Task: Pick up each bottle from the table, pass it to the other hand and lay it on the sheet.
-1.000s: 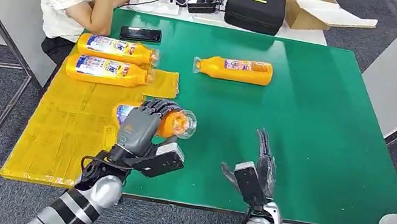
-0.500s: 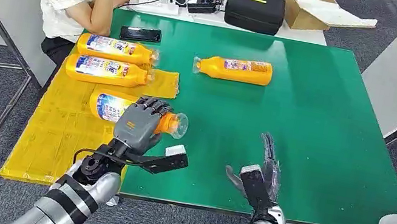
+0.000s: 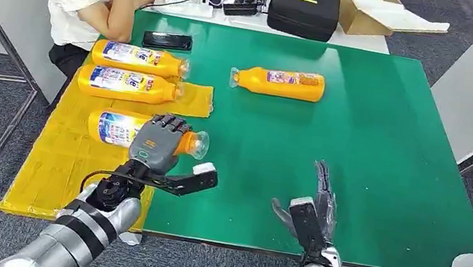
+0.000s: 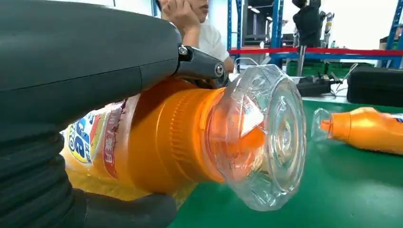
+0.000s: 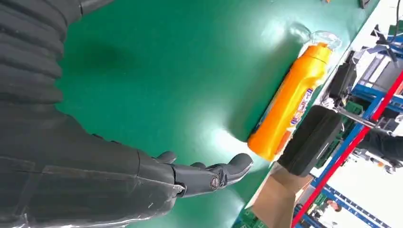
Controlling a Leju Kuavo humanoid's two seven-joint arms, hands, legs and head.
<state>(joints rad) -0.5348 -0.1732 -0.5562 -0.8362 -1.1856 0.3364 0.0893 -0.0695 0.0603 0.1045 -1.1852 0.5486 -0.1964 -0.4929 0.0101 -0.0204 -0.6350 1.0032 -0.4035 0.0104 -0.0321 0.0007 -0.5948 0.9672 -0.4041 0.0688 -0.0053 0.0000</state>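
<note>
On the yellow sheet [image 3: 79, 157] at the left of the green table [image 3: 376, 158], two orange bottles [image 3: 129, 69] are laid side by side at the far end. Nearer, a third bottle [image 3: 116, 127] is grasped by the left hand [image 3: 157, 140], its clear cap over the sheet's right edge. A fourth bottle [image 3: 279, 81] lies farther right on the table. The right hand [image 3: 315, 206] is held released, fingers extended, at the near edge.

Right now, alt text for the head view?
The left hand holds an orange bottle on its side over the yellow sheet, beside two bottles already lying there; the right hand is open above the green table.
</note>
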